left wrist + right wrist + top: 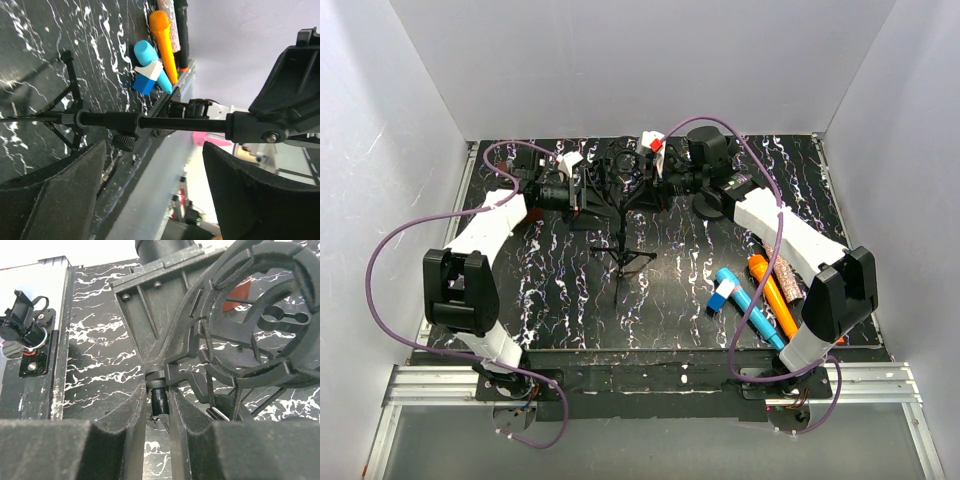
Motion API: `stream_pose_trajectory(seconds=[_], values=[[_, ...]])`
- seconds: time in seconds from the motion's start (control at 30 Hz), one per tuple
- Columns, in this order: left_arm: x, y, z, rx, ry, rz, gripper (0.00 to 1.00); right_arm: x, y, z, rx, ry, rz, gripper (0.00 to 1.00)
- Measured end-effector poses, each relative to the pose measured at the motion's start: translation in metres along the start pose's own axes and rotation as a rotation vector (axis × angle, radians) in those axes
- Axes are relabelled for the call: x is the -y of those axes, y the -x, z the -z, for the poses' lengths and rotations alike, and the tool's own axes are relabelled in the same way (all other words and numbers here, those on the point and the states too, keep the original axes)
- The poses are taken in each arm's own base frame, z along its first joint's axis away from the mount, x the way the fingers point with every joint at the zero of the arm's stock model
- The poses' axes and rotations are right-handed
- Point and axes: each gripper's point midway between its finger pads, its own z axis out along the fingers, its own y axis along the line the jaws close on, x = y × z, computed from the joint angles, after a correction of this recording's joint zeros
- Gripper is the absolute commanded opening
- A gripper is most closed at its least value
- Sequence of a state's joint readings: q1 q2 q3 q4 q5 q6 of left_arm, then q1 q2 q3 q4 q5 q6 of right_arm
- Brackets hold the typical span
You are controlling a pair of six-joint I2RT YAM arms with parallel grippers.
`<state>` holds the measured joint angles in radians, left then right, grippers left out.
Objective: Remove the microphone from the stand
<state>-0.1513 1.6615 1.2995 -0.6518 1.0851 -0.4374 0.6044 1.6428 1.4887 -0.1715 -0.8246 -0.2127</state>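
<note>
From above, the stand (625,255) sits on its tripod legs toward the back middle of the black, white-veined desk (570,300), with the left claw (588,192) and the right claw (655,185) meeting at its dark upper part from either side. The microphone cannot be told apart from that black cluster, so its look and exact seat are unclear. Well apart, at the right near corner, lie an orange stick (772,295), a blue stick (740,300) and a speckled brown piece (790,280). In the left wrist view the left claw (154,145) is spread wide, and the stand's pole (175,123) runs across the gap without touching either finger. A round knob (124,141) hangs from the pole near the tripod legs (70,100), and the orange stick (165,40) and blue stick (147,55) lie side by side beyond. In the right wrist view the right claw (159,415) is pressed together on a short black stud (159,399) under the shock mount (212,300), a black ring strung with elastic cords. A red patch and a slotted black part show through its opening.
</note>
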Motion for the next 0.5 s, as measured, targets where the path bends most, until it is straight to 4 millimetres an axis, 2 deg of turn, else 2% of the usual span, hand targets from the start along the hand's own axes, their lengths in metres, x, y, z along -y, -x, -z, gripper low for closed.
stream_pose_trajectory(seconds=[0.3, 0.5], values=[[0.016, 0.027, 0.016, 0.087, 0.079, -0.21, 0.82, 0.021, 0.005, 0.0, 0.017, -0.095, 0.089, 0.01], [0.027, 0.047, 0.033, 0.171, 0.173, -0.361, 0.82, 0.032, 0.007, 0.002, 0.019, -0.145, 0.164, 0.01]])
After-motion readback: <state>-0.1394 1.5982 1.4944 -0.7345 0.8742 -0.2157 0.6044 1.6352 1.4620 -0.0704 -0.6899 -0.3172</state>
